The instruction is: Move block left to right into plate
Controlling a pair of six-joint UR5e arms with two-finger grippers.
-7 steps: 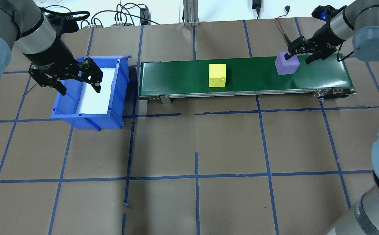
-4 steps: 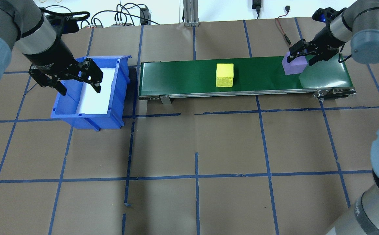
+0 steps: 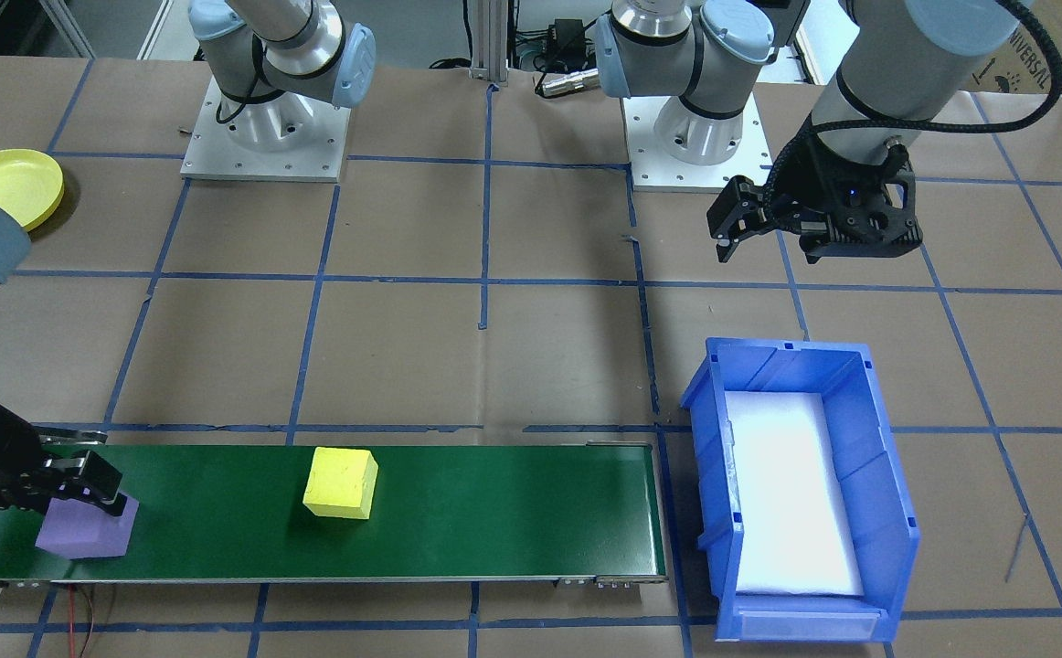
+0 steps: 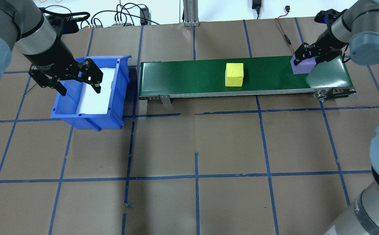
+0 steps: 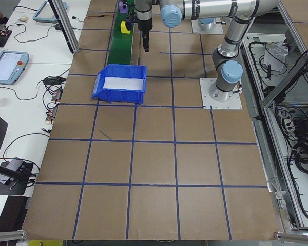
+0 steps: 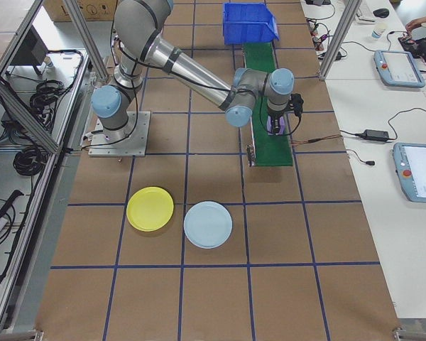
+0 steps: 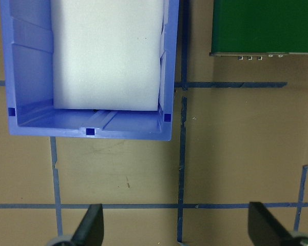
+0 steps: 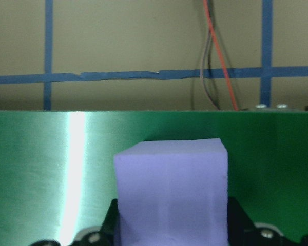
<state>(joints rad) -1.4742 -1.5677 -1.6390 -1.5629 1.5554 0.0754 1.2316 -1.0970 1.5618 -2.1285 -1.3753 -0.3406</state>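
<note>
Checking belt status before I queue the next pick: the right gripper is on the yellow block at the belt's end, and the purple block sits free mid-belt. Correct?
Colours are swapped. In the overhead exterior view the right gripper has its fingers around the purple block at the end of the belt, while the yellow block sits free mid-belt.

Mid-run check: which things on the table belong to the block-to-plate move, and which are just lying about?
In the job:
purple block, between the jaws of the right gripper
yellow block, riding the conveyor belt
yellow plate
light blue plate

Lying about:
blue bin, under the open left gripper
red cable
</note>
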